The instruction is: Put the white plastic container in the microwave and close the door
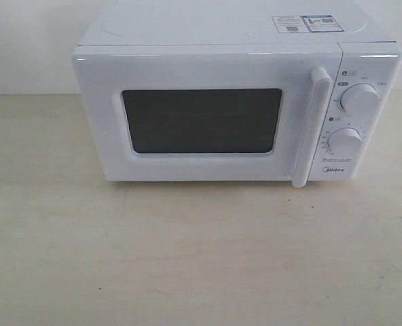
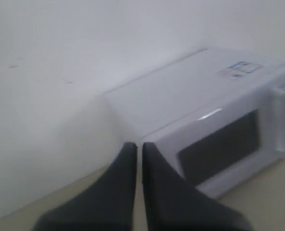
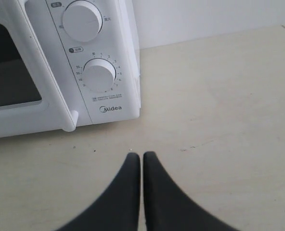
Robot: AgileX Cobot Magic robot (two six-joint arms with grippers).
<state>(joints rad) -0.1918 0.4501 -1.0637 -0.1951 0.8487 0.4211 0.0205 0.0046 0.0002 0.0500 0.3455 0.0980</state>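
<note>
Exterior view: the microwave (image 1: 214, 61) stands in the upper centre of the frame on the table (image 1: 187, 258). Its door (image 1: 201, 129) is shut flush and the dark window shows nothing of the inside. Left wrist view: the left gripper (image 2: 138, 144) hangs near the microwave's corner, jaws together and empty. Right wrist view: the right gripper (image 3: 142, 154) hangs over the table before the lower knob (image 3: 99, 75), jaws together and holding nothing.

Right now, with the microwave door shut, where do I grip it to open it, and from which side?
On the door, grip the vertical bar handle at its right edge. It stands proud of the face, so approach from the front, jaws straddling it sideways. The right gripper, nearest, is shut; open it first.
</note>
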